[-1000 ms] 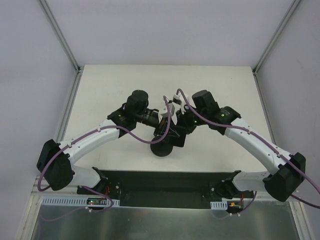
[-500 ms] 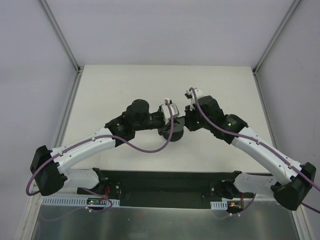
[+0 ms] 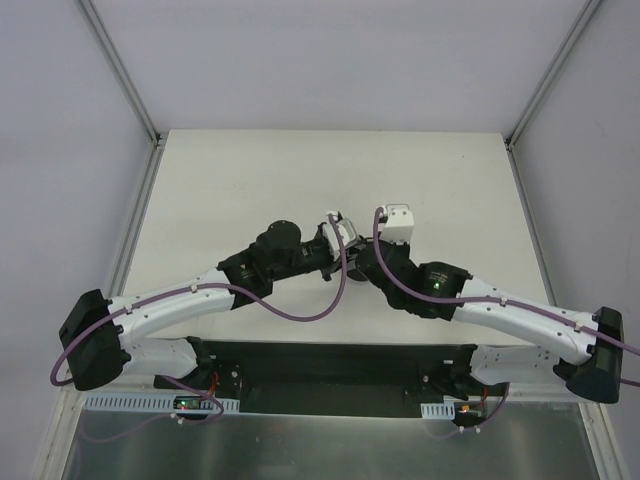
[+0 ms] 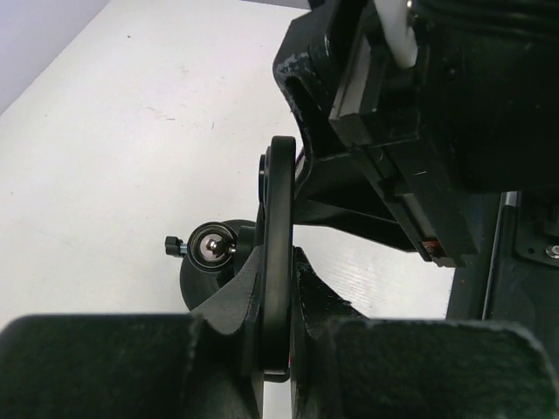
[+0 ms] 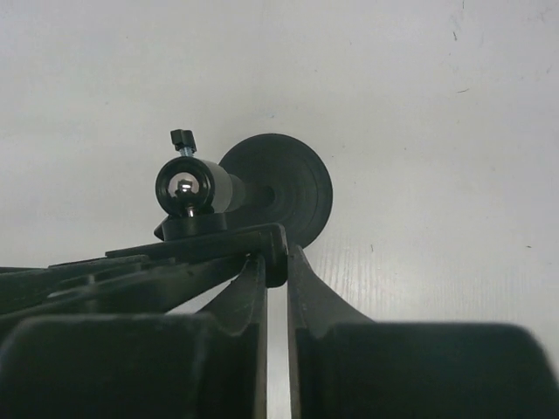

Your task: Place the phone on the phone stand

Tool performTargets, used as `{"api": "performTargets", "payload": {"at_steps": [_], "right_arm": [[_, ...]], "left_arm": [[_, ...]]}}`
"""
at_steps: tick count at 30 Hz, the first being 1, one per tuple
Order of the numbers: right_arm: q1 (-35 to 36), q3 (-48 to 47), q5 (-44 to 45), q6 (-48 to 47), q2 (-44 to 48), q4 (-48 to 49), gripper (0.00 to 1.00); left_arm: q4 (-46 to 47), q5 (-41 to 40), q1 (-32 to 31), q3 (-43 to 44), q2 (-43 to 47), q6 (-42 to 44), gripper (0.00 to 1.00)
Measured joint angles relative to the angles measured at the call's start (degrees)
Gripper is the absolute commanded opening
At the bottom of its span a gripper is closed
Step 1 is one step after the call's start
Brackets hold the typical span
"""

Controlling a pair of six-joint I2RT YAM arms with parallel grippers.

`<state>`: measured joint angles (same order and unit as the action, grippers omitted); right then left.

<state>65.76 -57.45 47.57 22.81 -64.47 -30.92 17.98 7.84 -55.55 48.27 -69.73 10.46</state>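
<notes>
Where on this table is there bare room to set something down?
Bare: the far half of the table, between its back edge and the left gripper and right gripper; also strips along both side edges. Crowded at centre: grippers, the phone and the phone stand.

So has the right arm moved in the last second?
Yes. The right arm has swung its green-lit elbow closer to the black base plate along the bottom of the top view.
</notes>
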Motion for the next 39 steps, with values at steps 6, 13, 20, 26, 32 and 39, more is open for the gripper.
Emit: {"api": "performTargets", "payload": {"at_steps": [6,13,20,26,32,39], "right_arm": [[2.9,3.4,1.0,5.8,4.6,2.3,0.19],[3.8,5.2,-1.2,8.0,17.0,3.7,0.45],[1.4,8.5,-10.7,-4.1,20.0,4.8,0.52],[-10.5,13.6,-29.1,-14.4,24.3,9.4,0.52],[-18.2,14.1,-45.1,-19.6,21.4,14.2,0.56],[-19.5,13.6,-53.4,-22.7,16.7,15.8,0.57]], "left_arm": [[0.7,-2.0,0.2,-0.7,-1.4,-2.6,0.00],[1.6,-8.1,2.5,-0.9,-2.1,-2.8,0.00],[1.6,-8.4,2.7,-0.9,-2.1,-3.0,0.00],[6.8,-7.9,2.7,-4.0,-1.3,-5.0,0.00],[8.6,-8.0,2.8,-5.5,-0.4,-6.6,0.00],[9.9,-7.1,3.3,-6.0,-0.4,-8.9,0.00]]}}
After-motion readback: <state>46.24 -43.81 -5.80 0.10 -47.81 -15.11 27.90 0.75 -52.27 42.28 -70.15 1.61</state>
